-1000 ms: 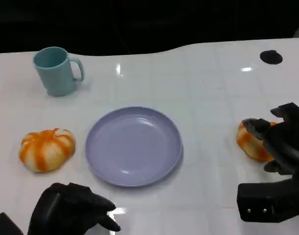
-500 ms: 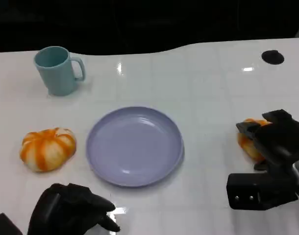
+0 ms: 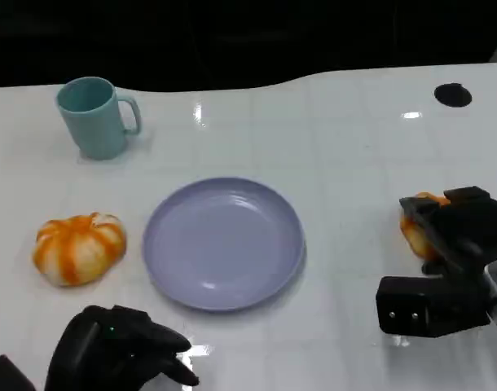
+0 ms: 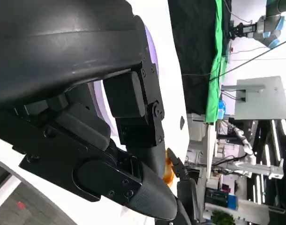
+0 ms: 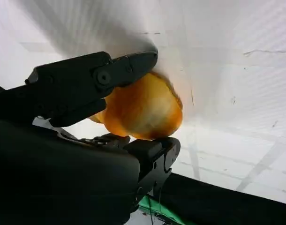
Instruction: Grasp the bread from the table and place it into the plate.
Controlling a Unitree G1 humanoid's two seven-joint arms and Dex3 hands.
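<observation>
My right hand is at the bread, fingers open on either side of it; the bun sits between them, not yet gripped, near the right edge of the counter. The bread is still on the surface. Right forearm block sits low, close to the near edge.

Open white counter lies between that hand and the plate, nothing in the lane. The plate is lavender, round, centre of the counter, bare inside.

My left hand rests at the near left edge, fingers curled in, holding nothing, just short of the plate rim. A second orange-striped bun sits left of the plate, apart from it. A teal mug stands upright at far left, handle to the right, well apart from the plate.

A small black disc is at the far right corner. The far counter edge curves, black backdrop behind. Counter is glossy white with light glare. The left wrist view catches green cloth and lab equipment beyond.
</observation>
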